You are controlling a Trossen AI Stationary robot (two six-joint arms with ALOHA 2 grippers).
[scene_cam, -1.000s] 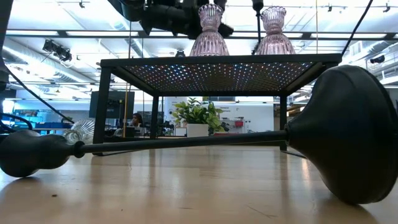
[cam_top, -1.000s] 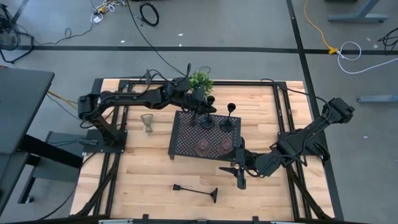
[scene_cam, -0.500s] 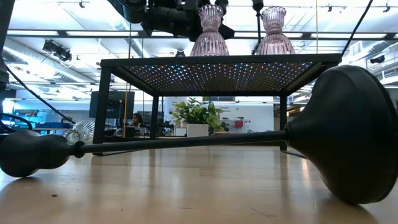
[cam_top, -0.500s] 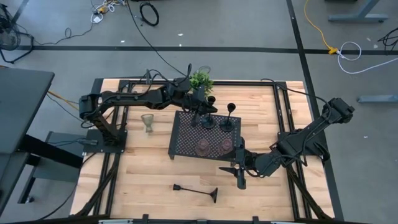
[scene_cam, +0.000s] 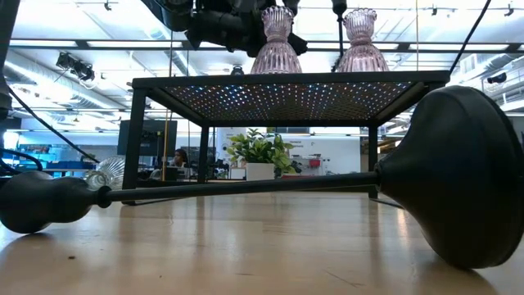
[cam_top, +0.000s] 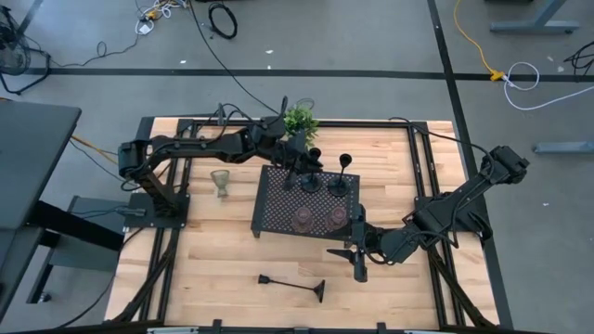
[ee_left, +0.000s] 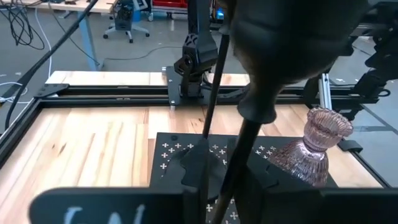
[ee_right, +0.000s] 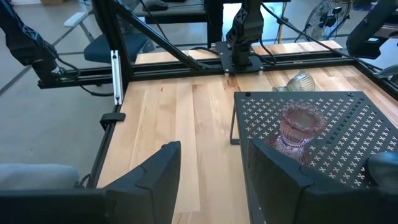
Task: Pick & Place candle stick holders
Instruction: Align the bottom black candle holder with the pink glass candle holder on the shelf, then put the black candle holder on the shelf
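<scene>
The left gripper [cam_top: 295,165] is over the far-left corner of the black perforated tray [cam_top: 278,215], its fingers opening around the stem of an upright black candle stick holder [cam_top: 310,172]. In the left wrist view that holder's thin stem [ee_left: 239,155] runs up between the dark fingers to its cup top, so its long axis stands close to vertical, base on the tray. Just to the gripper's right stands a second black holder [cam_top: 342,176], also upright.

Nearer the table's front edge than the left gripper, two pinkish glass cups [cam_top: 303,219] and [cam_top: 336,218] stand side by side on the tray. A greenish glass cup [cam_top: 220,182] sits on the wood to the gripper's left, off the tray, and the small potted plant [cam_top: 299,121] is just behind the gripper.

The right gripper [cam_top: 357,255] rests beside the tray's front-right corner, fingers partly open and holding nothing. In front of it and to its left, a third black holder [cam_top: 292,283] lies flat on the table, its long axis along the front edge, flared base toward the right gripper and cup end pointing away.
</scene>
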